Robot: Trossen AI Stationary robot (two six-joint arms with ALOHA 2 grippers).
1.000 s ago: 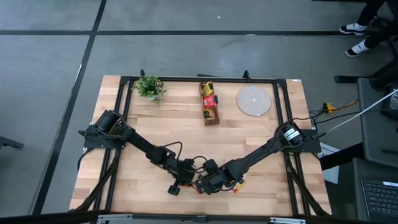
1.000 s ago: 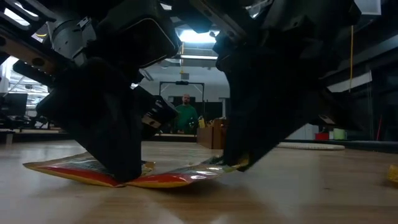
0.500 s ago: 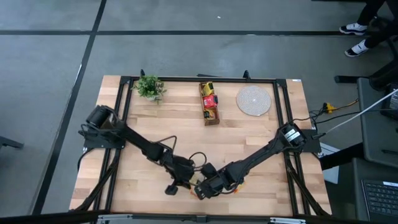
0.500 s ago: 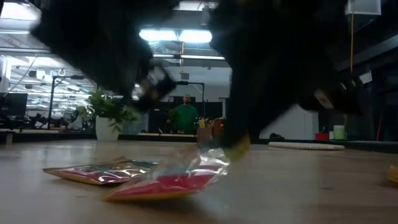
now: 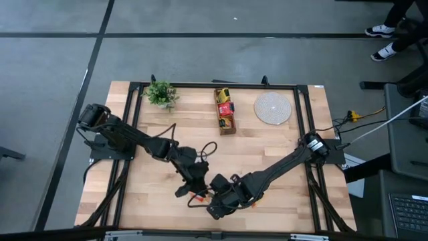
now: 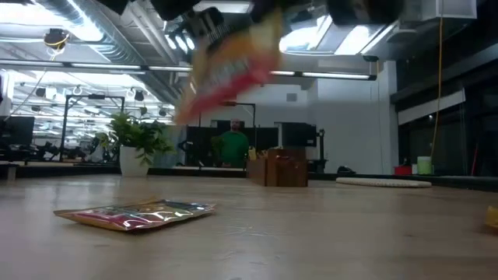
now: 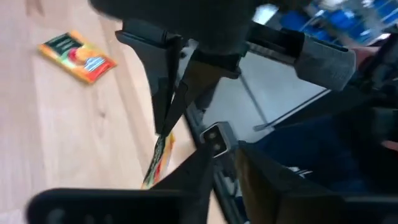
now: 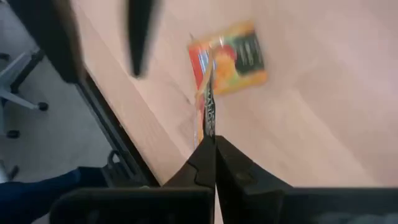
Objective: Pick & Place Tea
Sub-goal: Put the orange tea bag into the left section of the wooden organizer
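One sachet (image 8: 209, 111) hung edge-on in the right claw's (image 8: 214, 144) closed pinch, lifted clear of another sachet (image 6: 136, 215) lying on the tabletop (image 6: 350, 233), while the left claw (image 5: 186, 189), whose state I cannot tell, hovered beside it.

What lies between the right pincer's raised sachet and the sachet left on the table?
Nothing: in the low view, the held sachet hangs clear above the lying sachet.

Even overhead light, soft shadows — ceiling lamps (image 6: 342, 39) glaring low, lifted sachet (image 6: 229, 66) perhaps motion-blurred, wrist views smeared.
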